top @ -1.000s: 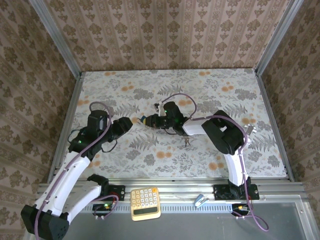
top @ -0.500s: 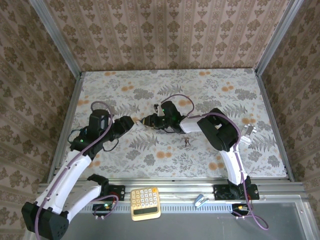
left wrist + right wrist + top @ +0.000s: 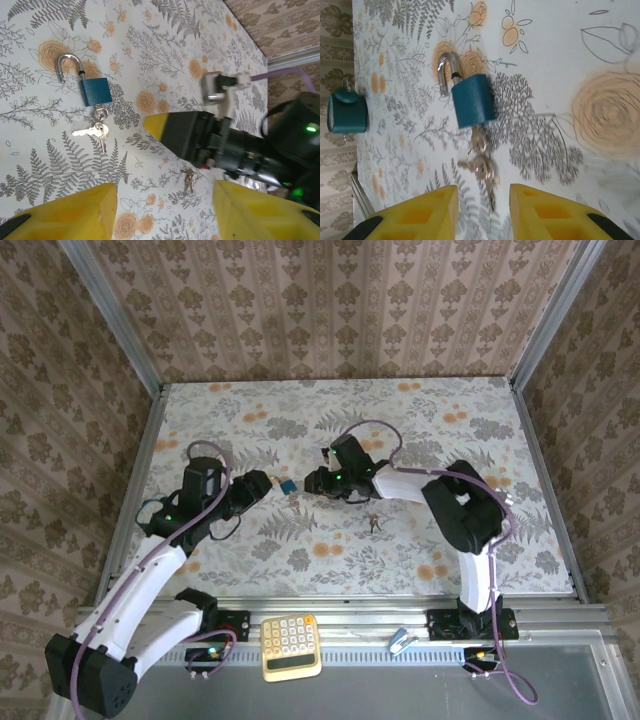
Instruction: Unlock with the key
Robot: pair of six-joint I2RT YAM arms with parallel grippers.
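Dark-headed and tiny, the key lies loose on the floral worktop, near the right arm on its near side, touching neither gripper. It is well apart from the blue padlock, which lies flat between the grippers, its shackle free at one end and silver keys at its base. The right gripper has its fingers slightly parted and empty. The left gripper has its fingers spread wide, holding nothing.
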